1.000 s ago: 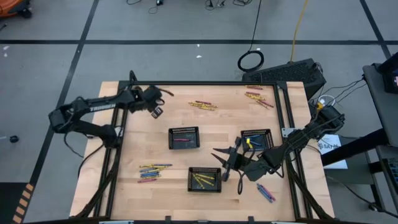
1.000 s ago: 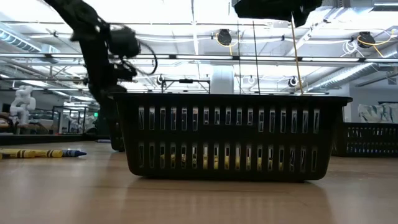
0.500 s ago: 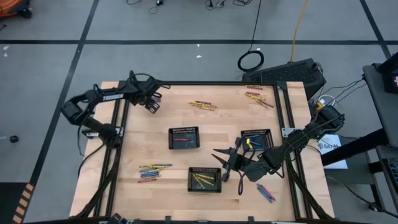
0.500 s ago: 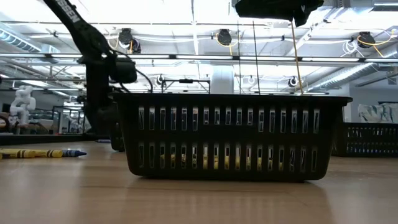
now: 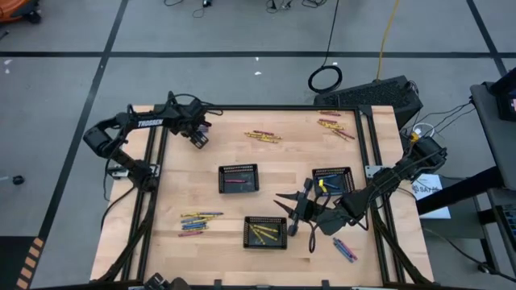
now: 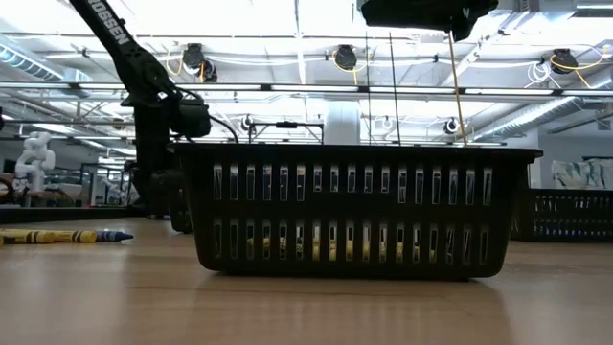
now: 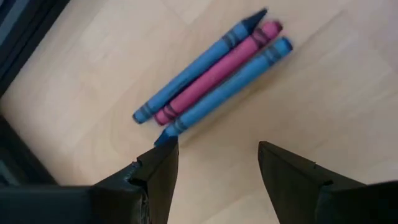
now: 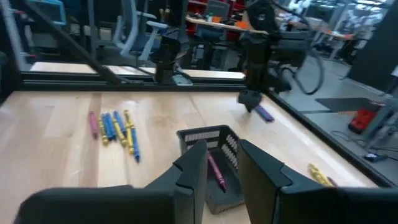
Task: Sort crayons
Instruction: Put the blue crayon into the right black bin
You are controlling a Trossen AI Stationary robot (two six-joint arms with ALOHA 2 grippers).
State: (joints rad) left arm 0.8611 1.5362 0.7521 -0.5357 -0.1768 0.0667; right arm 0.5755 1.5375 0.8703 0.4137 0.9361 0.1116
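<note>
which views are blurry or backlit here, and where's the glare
Low view: bright ceiling lights backlight the black mesh tray, leaving it nearly a silhouette. Left wrist view: three crayons slightly soft, the near fingers blurred. Right wrist view: the room behind is soft. High view: evenly lit, no strong glare.

A robotics lab: taped concrete floor (image 5: 72,48), ceiling pipes (image 6: 306,88), workbenches (image 8: 224,25) behind
</note>
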